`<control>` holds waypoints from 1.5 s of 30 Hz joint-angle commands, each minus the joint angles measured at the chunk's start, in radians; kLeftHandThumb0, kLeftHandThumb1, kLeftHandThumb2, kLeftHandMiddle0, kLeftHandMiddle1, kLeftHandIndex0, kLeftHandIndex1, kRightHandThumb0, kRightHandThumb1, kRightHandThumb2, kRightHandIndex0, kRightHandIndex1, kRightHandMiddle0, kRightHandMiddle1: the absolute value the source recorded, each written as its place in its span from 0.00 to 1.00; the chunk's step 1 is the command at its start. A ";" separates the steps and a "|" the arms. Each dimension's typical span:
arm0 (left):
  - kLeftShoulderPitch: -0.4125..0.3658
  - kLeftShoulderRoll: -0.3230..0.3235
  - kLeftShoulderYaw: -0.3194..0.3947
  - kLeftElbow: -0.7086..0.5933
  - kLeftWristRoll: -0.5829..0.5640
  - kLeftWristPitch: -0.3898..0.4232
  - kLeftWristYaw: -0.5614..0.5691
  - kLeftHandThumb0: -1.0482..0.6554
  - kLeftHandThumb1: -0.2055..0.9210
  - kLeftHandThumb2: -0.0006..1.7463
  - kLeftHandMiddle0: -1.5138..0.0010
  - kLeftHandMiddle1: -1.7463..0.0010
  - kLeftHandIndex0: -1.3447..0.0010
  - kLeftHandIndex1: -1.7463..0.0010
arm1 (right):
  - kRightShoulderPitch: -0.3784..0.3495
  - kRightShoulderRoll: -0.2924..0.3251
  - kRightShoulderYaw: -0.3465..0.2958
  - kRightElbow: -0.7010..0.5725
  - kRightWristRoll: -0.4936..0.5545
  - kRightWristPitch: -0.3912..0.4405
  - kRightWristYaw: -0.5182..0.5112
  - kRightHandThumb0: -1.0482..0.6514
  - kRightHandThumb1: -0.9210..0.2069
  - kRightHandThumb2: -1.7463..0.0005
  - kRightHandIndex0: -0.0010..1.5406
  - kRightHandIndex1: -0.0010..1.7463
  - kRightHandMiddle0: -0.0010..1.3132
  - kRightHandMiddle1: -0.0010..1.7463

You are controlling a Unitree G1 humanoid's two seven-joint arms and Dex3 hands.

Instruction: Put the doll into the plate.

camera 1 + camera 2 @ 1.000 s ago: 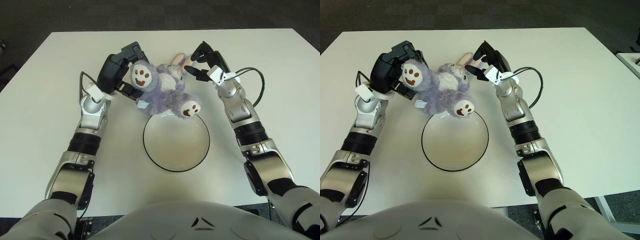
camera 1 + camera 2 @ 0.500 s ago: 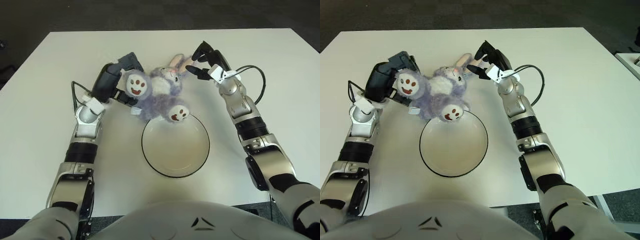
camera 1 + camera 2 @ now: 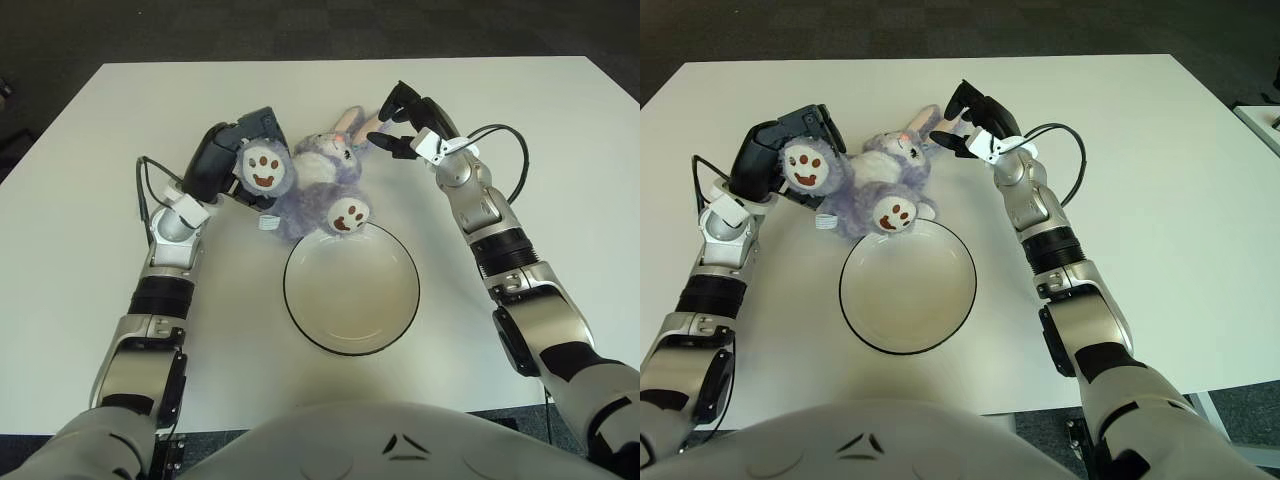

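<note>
Nearest the robot's body, a round cream-coloured plate with a thin black rim (image 3: 352, 345) sits on the flat white table (image 3: 90, 180), its hollow holding nothing. Just beyond the plate's far edge lies the soft lilac-and-white plush rabbit doll (image 3: 305, 185), on its back with both feet turned up (each white sole carries a brown paw print); the nearer foot hangs at the plate's far rim, touching or barely overlapping it, while the rest of the doll's body lies on the table outside the plate. A small white sewn-in label (image 3: 266, 223) pokes out from the doll's underside on the left. The black three-fingered left hand (image 3: 225, 160) is at the doll's left flank, its fingers curled around the raised farther foot and leg, clasping the plush. On the far side of the doll its pink-lined ears stretch toward the black three-fingered right hand (image 3: 392, 130), which shows just to the right of the doll's head; its fingers are parted, one fingertip (image 3: 952, 146) reaching close to an ear, though whether it actually touches the fur cannot be told. A black cable (image 3: 515, 165) loops from the right wrist out over the table. Past the table's far edge lies dark grey carpeted floor (image 3: 300, 30).
</note>
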 commanded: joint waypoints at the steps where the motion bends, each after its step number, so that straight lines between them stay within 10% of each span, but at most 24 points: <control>1: -0.042 0.006 0.011 -0.020 0.035 0.022 0.008 0.61 0.41 0.75 0.57 0.14 0.58 0.00 | -0.019 -0.020 0.011 -0.022 -0.024 -0.015 0.003 0.38 0.43 0.42 0.15 0.49 0.06 0.71; 3: -0.048 0.029 0.053 -0.020 0.184 -0.038 0.061 0.61 0.42 0.74 0.58 0.14 0.57 0.01 | -0.014 -0.023 0.015 -0.030 -0.024 -0.025 0.005 0.38 0.46 0.40 0.15 0.50 0.05 0.70; 8: 0.008 -0.014 0.017 0.019 -0.021 -0.073 0.003 0.61 0.45 0.71 0.58 0.14 0.59 0.02 | 0.001 -0.027 0.028 -0.045 -0.024 -0.060 0.012 0.39 0.54 0.37 0.13 0.49 0.01 0.68; 11: -0.057 0.018 0.084 -0.013 0.262 -0.068 0.105 0.61 0.40 0.75 0.56 0.13 0.56 0.02 | 0.009 -0.035 0.041 -0.050 -0.041 -0.092 0.003 0.38 0.59 0.37 0.11 0.47 0.00 0.65; 15: 0.013 -0.011 0.015 -0.031 0.002 -0.018 0.014 0.61 0.38 0.78 0.56 0.11 0.56 0.01 | 0.011 -0.049 0.050 -0.040 -0.039 -0.169 0.003 0.36 0.63 0.38 0.11 0.44 0.00 0.61; 19: -0.043 0.020 0.054 -0.026 0.212 -0.032 0.081 0.61 0.41 0.75 0.61 0.13 0.53 0.01 | 0.007 -0.063 0.066 -0.028 -0.052 -0.235 0.001 0.34 0.65 0.38 0.11 0.42 0.00 0.56; 23: 0.004 -0.011 -0.028 -0.082 -0.133 0.119 -0.078 0.61 0.45 0.71 0.59 0.16 0.56 0.02 | -0.008 -0.070 0.093 0.003 -0.099 -0.287 -0.034 0.33 0.66 0.39 0.11 0.39 0.00 0.51; 45: -0.073 -0.022 -0.004 -0.057 -0.333 0.276 -0.370 0.61 0.34 0.80 0.48 0.15 0.59 0.00 | -0.053 -0.064 0.172 0.014 -0.228 -0.370 -0.016 0.45 0.72 0.34 0.07 0.31 0.00 0.39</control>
